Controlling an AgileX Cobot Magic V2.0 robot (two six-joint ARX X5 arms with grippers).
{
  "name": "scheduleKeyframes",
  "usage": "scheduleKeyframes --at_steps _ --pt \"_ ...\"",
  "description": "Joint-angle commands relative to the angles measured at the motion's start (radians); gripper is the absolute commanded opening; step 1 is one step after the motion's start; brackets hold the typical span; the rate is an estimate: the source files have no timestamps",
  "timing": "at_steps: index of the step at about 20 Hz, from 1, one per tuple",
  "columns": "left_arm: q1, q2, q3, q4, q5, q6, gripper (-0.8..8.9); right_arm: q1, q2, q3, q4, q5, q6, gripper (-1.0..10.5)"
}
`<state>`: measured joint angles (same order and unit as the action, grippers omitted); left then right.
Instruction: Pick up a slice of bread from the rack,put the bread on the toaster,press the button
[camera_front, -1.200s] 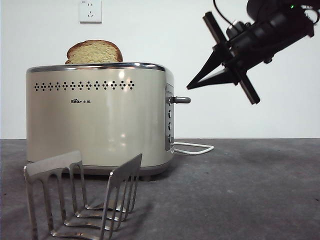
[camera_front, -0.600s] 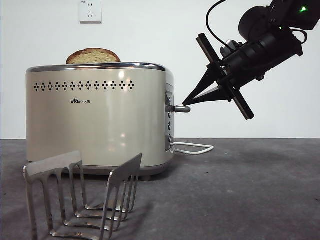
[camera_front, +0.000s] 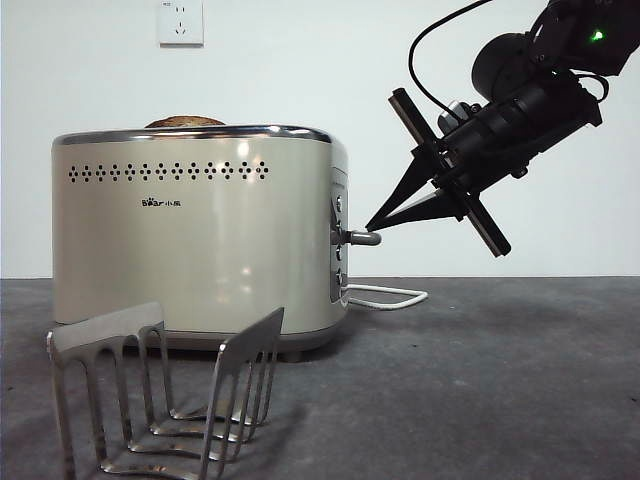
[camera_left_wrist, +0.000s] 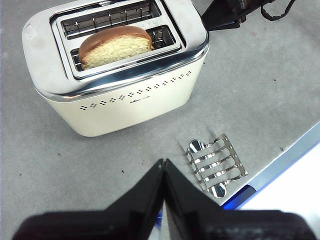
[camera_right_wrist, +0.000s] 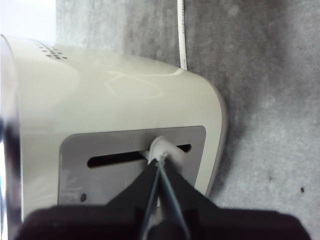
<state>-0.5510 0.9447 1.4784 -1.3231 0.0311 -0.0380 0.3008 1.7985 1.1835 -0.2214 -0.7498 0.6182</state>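
Observation:
The cream toaster (camera_front: 200, 240) stands at the left. The slice of bread (camera_front: 185, 121) sits deep in its slot, with only the crust top above the chrome rim; the left wrist view shows it in the nearer slot (camera_left_wrist: 117, 47). My right gripper (camera_front: 372, 226) is shut, and its tips rest on top of the grey lever button (camera_front: 362, 238) on the side panel. The right wrist view shows the tips (camera_right_wrist: 159, 161) against the knob (camera_right_wrist: 161, 149). My left gripper (camera_left_wrist: 164, 162) is shut and empty, high above the table. The silver rack (camera_front: 165, 390) stands empty in front of the toaster.
A white cord (camera_front: 385, 295) lies on the grey table behind the toaster's side panel. A wall socket (camera_front: 180, 22) is on the white wall. In the left wrist view, the table's edge (camera_left_wrist: 280, 162) runs close to the rack (camera_left_wrist: 216, 164).
My right gripper has moved down with the lever under its tips. The lever has gone lower on the panel, and the bread has sunk into the slot.

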Motion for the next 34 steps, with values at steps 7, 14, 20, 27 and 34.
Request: scheduleKeyframes --at_steps 7,14,20,27,34 --pt "-0.002 -0.004 -0.006 0.003 0.003 -0.006 -0.08 0.008 0.087 -0.014 -0.071 0.037 -0.018 -0.1" --pt "-0.002 -0.003 -0.006 0.003 0.003 -0.006 -0.08 0.008 0.170 -0.014 -0.140 0.054 -0.028 -0.1" --pt "-0.002 -0.003 -0.006 0.003 0.003 -0.006 -0.08 0.007 0.170 -0.014 -0.169 0.080 -0.051 -0.1" --pt "-0.002 -0.002 -0.006 0.003 0.003 -0.006 -0.08 0.007 0.153 0.007 -0.137 0.034 -0.047 -0.1" --pt "-0.002 -0.002 -0.006 0.003 0.003 -0.006 -0.08 0.008 0.080 0.086 -0.168 0.016 -0.051 -0.1"
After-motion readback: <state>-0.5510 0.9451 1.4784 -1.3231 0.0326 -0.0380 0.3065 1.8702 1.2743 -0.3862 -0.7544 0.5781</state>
